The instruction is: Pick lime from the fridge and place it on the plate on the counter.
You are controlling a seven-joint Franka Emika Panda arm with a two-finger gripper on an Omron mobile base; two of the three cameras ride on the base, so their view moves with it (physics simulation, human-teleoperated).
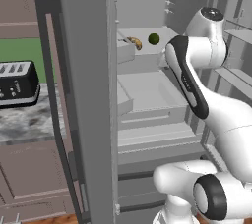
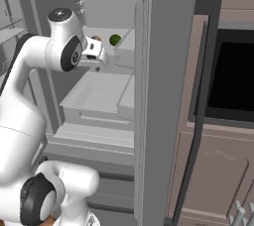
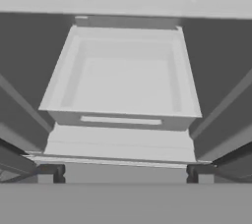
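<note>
Open fridge (image 1: pixel 88 95) shelf holds the lime (image 1: pixel 153 39) beside a browning banana (image 1: pixel 135 42); gripper (image 3: pixel 125 173) fingertips apart, empty; no writing legible.

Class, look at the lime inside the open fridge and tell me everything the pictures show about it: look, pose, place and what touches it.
The lime is a small, round, smooth, dark green fruit. It sits on a pale grey upper shelf inside the open fridge, resting on the shelf surface, above an open pale drawer. A browning banana lies beside it on the same shelf, apart from it. Nothing grips it. In the hand view just its lower edge shows at the top.
</note>
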